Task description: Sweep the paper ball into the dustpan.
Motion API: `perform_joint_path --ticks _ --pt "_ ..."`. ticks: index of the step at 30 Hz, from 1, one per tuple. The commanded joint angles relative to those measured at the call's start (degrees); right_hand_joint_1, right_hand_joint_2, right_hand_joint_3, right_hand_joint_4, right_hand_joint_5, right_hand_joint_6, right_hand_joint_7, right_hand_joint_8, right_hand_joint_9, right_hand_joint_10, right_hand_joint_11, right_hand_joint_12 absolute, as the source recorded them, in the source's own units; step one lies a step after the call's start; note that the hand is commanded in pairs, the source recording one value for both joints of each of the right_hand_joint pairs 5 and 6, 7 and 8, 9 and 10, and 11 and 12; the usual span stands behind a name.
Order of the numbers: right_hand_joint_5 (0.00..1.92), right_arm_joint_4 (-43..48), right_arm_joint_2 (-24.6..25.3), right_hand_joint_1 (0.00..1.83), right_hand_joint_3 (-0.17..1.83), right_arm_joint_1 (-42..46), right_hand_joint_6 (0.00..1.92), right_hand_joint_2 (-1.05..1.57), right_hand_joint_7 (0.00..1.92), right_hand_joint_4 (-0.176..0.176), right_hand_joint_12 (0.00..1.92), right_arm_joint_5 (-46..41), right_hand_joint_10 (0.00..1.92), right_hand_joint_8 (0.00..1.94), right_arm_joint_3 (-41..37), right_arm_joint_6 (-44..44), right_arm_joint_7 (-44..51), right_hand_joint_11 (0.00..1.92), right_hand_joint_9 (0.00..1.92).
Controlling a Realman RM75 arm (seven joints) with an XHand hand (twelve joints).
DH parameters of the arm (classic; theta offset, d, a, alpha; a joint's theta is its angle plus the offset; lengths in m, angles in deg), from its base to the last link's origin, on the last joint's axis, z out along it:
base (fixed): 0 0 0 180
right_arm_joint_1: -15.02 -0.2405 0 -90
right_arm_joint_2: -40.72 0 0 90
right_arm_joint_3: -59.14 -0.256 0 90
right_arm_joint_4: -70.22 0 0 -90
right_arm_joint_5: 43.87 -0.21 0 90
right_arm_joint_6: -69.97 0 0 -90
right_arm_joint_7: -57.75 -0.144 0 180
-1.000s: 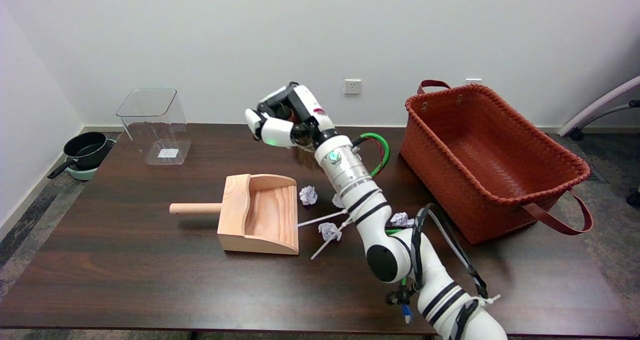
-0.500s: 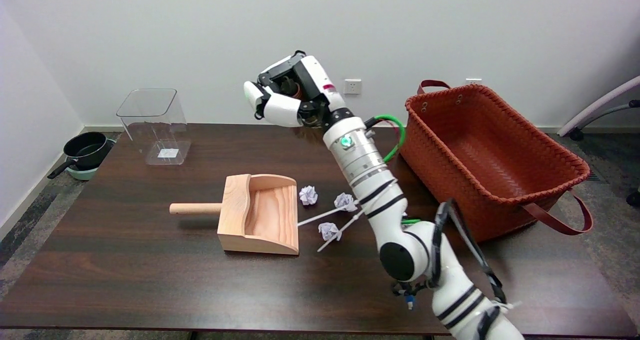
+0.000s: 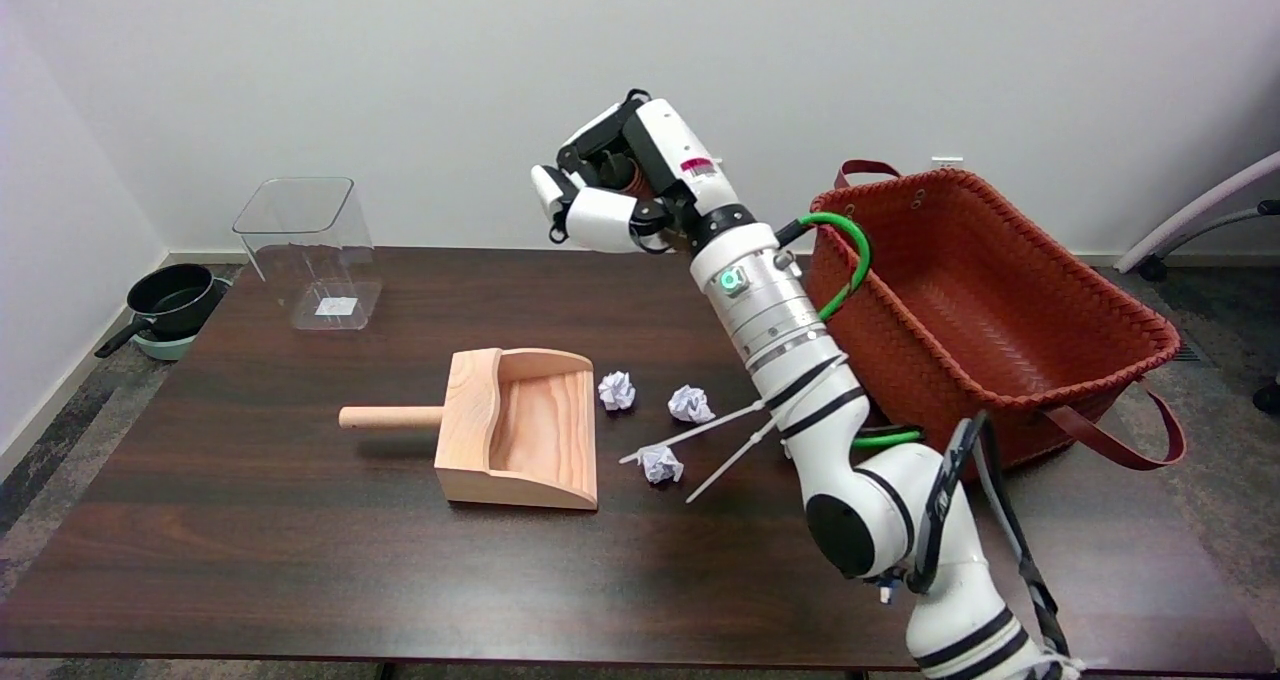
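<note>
A wooden dustpan (image 3: pixel 520 425) lies on the dark table with its open mouth facing right and its round handle (image 3: pixel 390 417) pointing left. Three crumpled white paper balls lie just right of the mouth: one (image 3: pixel 617 390) nearest it, one (image 3: pixel 690 403) further right, one (image 3: pixel 660 463) closer to me. My right hand (image 3: pixel 625 185) is raised high above the table's far side, well clear of the balls. Its fingers are curled around a dark brown brush handle (image 3: pixel 617 172); the bristles are hidden.
A large red-brown woven basket (image 3: pixel 985 310) stands at the right, close behind my forearm. A clear plastic bin (image 3: pixel 305 250) sits at the back left. A black pan (image 3: pixel 175 300) is on the floor to the left. White cable ties (image 3: pixel 725 438) stick out from my arm over the table.
My right arm has swung up and to the right, lifting the already raised hand a little higher. The paper balls and dustpan stayed put.
</note>
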Motion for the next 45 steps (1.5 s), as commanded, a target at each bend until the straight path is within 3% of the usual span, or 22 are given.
perform_joint_path --ticks 1,7,11,22,29,45 --pt "1.92 -5.92 12.59 1.08 1.49 5.01 1.92 1.57 1.92 0.000 1.90 18.64 1.92 1.92 -7.60 2.99 -0.07 1.90 1.92" --pt "1.92 -5.63 13.07 1.07 1.54 5.17 1.92 1.57 1.92 0.000 1.89 13.45 1.92 1.92 -9.85 0.65 -0.07 1.89 1.92" --pt "1.92 -4.19 13.32 1.07 1.58 7.50 1.92 1.57 1.92 0.000 1.89 13.37 1.92 1.92 -13.08 -9.18 0.01 1.89 1.92" --pt "1.92 0.10 20.20 1.08 1.58 12.11 1.92 1.57 1.92 0.000 1.89 5.35 1.92 1.92 -21.68 -27.25 0.17 1.89 1.92" --pt "1.92 13.68 20.50 1.09 1.61 9.14 1.92 1.57 1.92 0.000 1.89 -4.54 1.92 1.92 -22.72 -41.00 0.25 1.89 1.92" --pt "1.92 34.66 17.70 1.09 1.60 2.84 1.92 1.57 1.92 0.000 1.89 -22.12 1.92 1.92 -22.31 -68.48 0.33 1.89 1.92"
